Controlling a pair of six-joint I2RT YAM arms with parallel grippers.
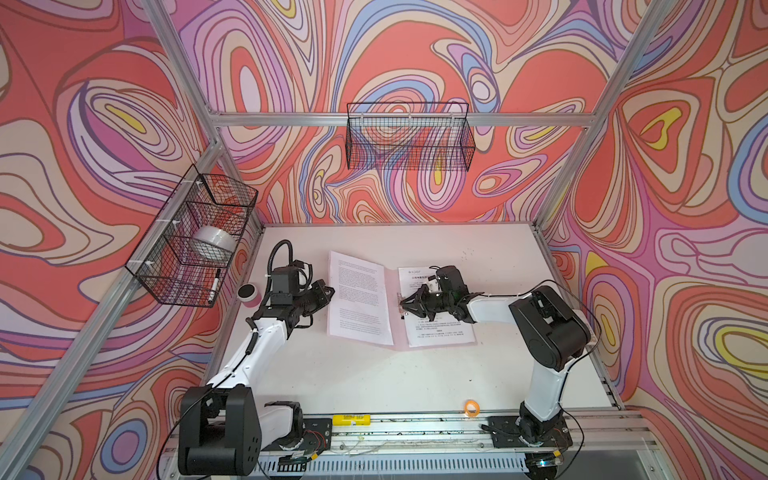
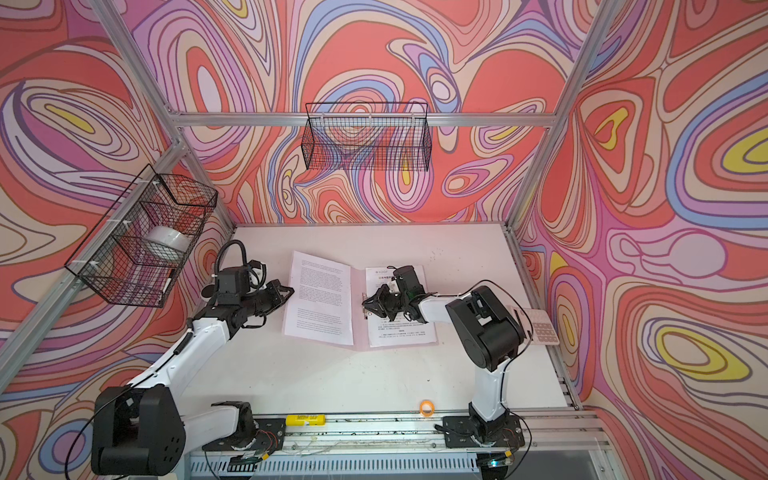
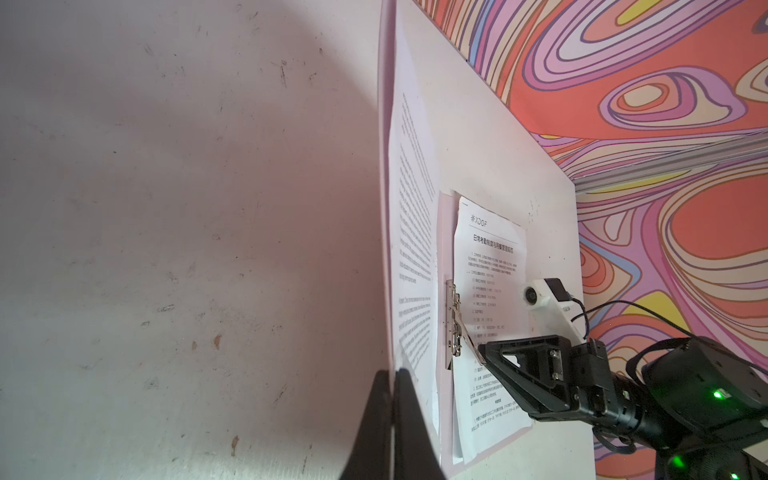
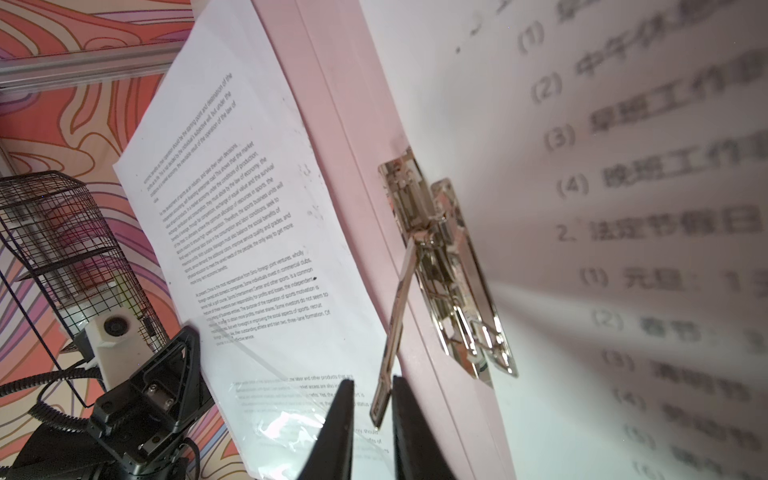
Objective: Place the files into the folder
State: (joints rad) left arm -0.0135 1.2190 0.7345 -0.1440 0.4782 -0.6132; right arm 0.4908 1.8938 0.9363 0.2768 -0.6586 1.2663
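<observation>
While the left pincer (image 3: 392,415) pinched shut on the pale pink folder's (image 1: 397,337) raised cover, the right pincer (image 4: 372,380) clamped its shiny metal clip lever (image 4: 399,299); printed white files (image 1: 359,299) lay inside, mid-frame.

Left arm (image 1: 253,353), right arm (image 1: 540,386) — white link shells, black joint housings. Left gripper (image 1: 331,291), right gripper (image 1: 402,306): black triangular frames. Black cables (corrugated loop, left); green LEDs, right wrist.

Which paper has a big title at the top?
The sheet on the right half of the folder, beside the metal clip. The other sheet, on the left half, is packed small text with no title.
</observation>
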